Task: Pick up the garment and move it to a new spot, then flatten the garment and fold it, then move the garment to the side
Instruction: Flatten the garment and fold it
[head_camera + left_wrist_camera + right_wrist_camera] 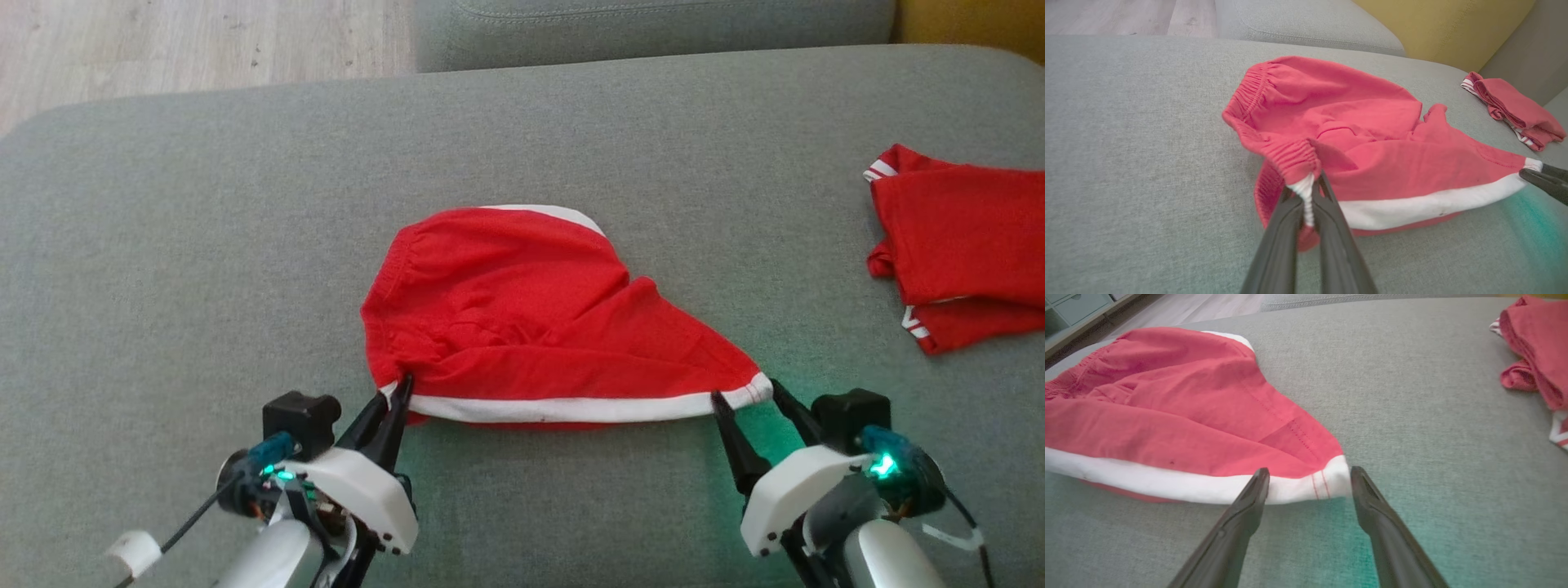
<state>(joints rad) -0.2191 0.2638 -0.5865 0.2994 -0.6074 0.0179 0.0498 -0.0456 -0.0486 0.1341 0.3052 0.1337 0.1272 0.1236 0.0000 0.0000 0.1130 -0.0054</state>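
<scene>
A pair of red shorts (522,318) lies on a big grey sofa cushion (204,245). The shorts are about in the middle of the cushion, a bit closer to the edge by the robot. They are not flat. They are bunched and wrinkled, with one part lying over another. A white band (571,407) runs along the side of the shorts nearest the robot. The stretchy waist (1253,87) is at the left end of the shorts, and it is puckered. The left gripper (397,392) is pinched tight on the left corner of the shorts. A bit of white cloth is squeezed between its two dark fingers, and that corner is pulled up a little off the cushion. The right gripper (745,390) is at the right end of the white band. Its two fingers are spread wide. One fingertip sits on the white band and the other is just past the corner of the cloth, so the corner lies between them, but they are not squeezing it. Green light glows on the cushion by this gripper. Another red piece of clothing (963,245) with white stripes lies folded near the right edge of the cushion, well apart from the shorts. Behind the far edge there is another grey cushion (653,28) and a yellow one (1445,28). A pale wooden floor (163,41) is past the far left corner.
</scene>
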